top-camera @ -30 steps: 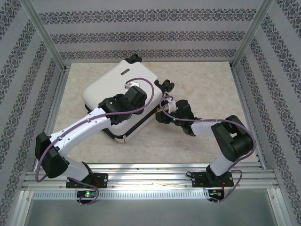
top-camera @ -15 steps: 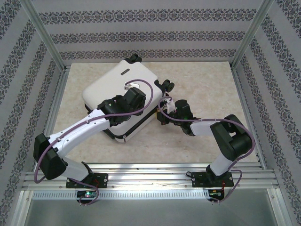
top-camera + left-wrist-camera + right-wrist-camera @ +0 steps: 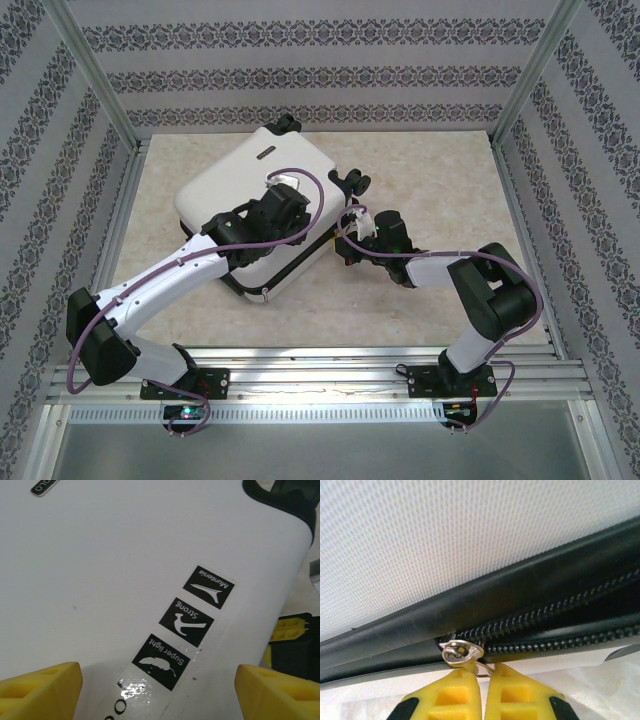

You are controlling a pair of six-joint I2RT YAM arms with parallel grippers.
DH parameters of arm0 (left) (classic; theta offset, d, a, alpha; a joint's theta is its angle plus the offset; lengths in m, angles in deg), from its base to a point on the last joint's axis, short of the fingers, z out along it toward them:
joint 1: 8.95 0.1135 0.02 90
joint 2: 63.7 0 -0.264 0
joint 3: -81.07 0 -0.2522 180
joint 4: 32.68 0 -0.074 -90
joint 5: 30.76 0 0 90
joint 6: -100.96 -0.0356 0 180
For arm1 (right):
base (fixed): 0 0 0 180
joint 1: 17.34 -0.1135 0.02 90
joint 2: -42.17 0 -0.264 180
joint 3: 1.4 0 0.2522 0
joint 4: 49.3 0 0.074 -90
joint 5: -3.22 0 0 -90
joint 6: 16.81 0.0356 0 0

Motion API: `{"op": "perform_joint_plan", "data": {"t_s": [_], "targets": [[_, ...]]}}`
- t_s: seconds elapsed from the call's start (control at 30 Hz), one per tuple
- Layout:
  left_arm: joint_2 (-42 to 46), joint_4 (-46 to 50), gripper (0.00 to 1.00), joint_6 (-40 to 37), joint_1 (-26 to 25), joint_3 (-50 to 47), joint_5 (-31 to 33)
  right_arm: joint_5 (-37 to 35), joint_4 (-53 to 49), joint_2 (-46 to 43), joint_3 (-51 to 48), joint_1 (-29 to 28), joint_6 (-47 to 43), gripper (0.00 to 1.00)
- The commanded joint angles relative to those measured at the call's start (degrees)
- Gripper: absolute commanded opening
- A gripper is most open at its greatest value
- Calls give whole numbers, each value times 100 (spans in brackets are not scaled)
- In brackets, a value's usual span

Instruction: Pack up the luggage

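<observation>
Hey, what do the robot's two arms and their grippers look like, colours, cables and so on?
Both the left arm and right arm have white links between chunky black joints, with purple cables looping alongside. The left gripper and right gripper have bright yellow fingers with moulded hollows.
</observation>
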Motion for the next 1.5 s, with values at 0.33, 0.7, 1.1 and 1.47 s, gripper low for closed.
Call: {"op": "perform_joint_plan", "data": {"t_s": [0.33,0.7,1.1,1.47], "targets": [[-414,-514,78,252,-415,-16,990,-1346,-748,-388,308,218,-23,0],[-389,-575,78,465,-418,-485,1021,-1688,-1519,-361,842,648,7,0],[-25,-1001,79,174,-62,-1122,484,-957,-1147,-595,482,299,-377,0],[788,-1147,79,-395,665,-1685,-457,-706,-660,-474,326,490,-55,50]]}}
